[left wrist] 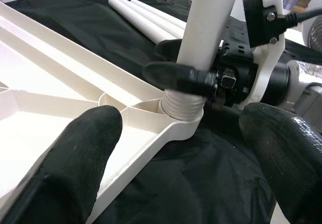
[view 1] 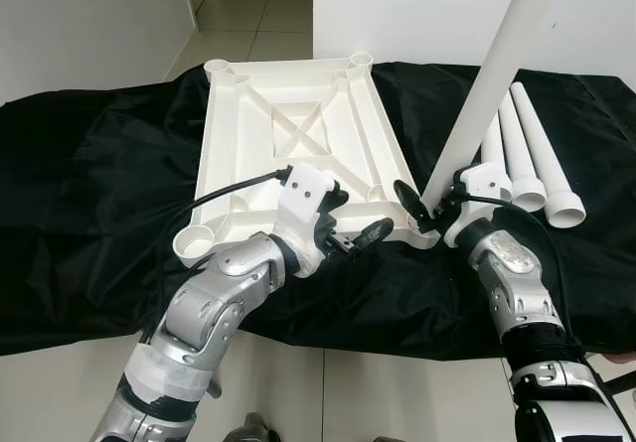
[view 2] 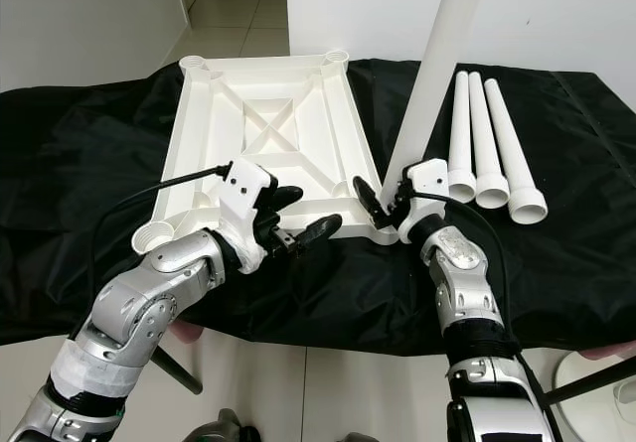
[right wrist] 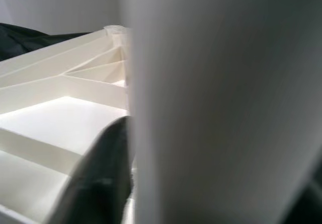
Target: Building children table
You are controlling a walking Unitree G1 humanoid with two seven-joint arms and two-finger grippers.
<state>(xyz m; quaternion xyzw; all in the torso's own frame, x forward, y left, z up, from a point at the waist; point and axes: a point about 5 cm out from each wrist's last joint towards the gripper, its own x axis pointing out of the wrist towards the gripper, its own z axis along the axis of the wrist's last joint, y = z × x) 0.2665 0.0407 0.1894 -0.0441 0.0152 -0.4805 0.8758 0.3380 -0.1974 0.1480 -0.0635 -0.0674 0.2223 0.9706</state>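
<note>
While the white plastic tabletop [view 1: 293,144] lies upside down on the black cloth [view 1: 89,214], ribs facing up, we see a round socket at each of its corners. We hold a long white table leg [view 1: 487,84] with our right gripper [view 1: 425,209], its two black fingers clamped around the leg low down, just above the threaded end. That end sits in the near right corner socket [left wrist: 182,114] of the tabletop, and the leg rises up and to the right, leaning a little away from upright. From the left wrist view we can make out the ridged thread touching the socket rim, though we cannot tell how deep it has gone.

Our left gripper [view 1: 360,235] hovers just beside the tabletop's near edge, left of the held leg, its fingers [left wrist: 75,153] spread apart with nothing between them. It points to the right, toward the socket and the right gripper.

Three more table legs [view 1: 527,154] lie side by side on the cloth to the right of the tabletop, their wider ends toward us. Beyond the cloth we see pale floor tiles [view 1: 248,15] and white walls.
</note>
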